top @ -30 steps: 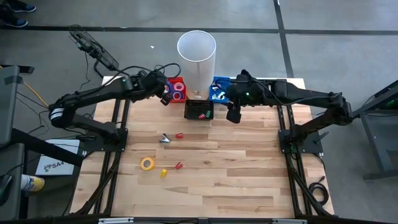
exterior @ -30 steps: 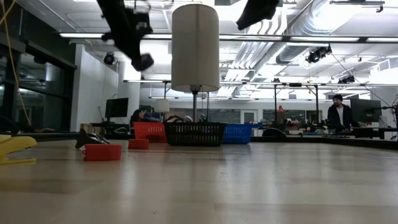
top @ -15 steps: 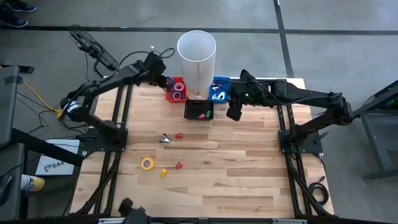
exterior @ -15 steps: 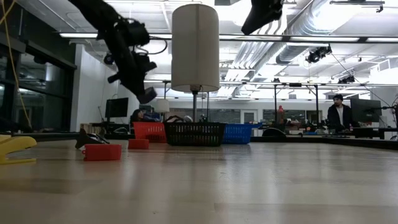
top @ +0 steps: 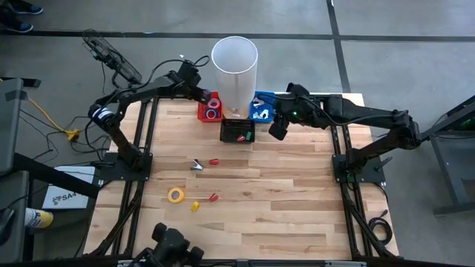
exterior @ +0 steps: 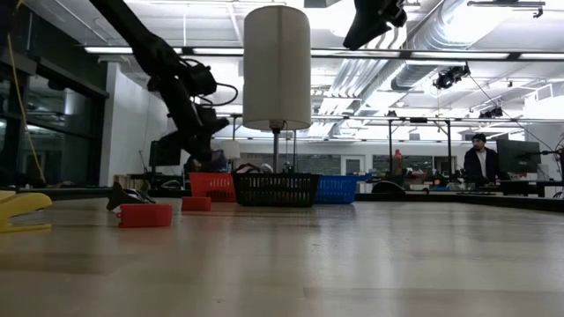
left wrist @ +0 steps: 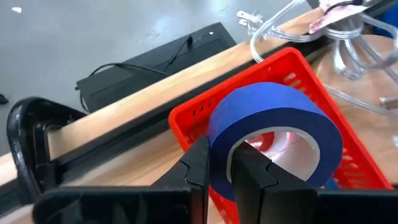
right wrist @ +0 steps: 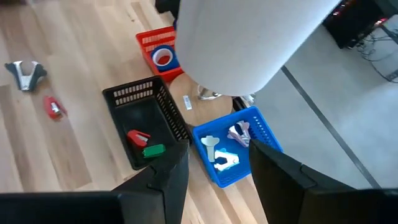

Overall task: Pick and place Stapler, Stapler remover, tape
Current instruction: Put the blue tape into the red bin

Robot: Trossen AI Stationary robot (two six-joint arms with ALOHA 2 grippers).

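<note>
My left gripper (left wrist: 222, 171) is shut on a blue tape roll (left wrist: 273, 118) just above the red basket (left wrist: 292, 68) at the table's far edge; in the high view the left gripper (top: 202, 95) is at that basket's (top: 210, 106) left end. My right gripper (right wrist: 217, 174) hangs open and holds nothing, high beside the black basket (top: 237, 131). On the table lie a yellow tape roll (top: 175, 195), a grey stapler remover (top: 197, 165) and two red staplers (top: 214, 161) (top: 213, 197). My left gripper holds the blue tape roll by its wall (left wrist: 219, 155), one finger (left wrist: 252, 177) inside the roll's hole and the other (left wrist: 198, 168) outside. The fingers slant downward toward the far edge. The roll is lifted clear, tilted, over the red basket.
A tall white lamp (top: 234, 70) stands behind the black basket, which holds a red and a green stapler (right wrist: 138, 137). A blue basket (top: 261, 106) with pale removers sits to the right. A small yellow piece (top: 195, 207) lies near the yellow roll. A person (exterior: 480, 163) stands far off.
My left gripper has swung toward the table's far edge and come down to the red basket, rolling its wrist. My right gripper has stayed in place and turned slightly.
</note>
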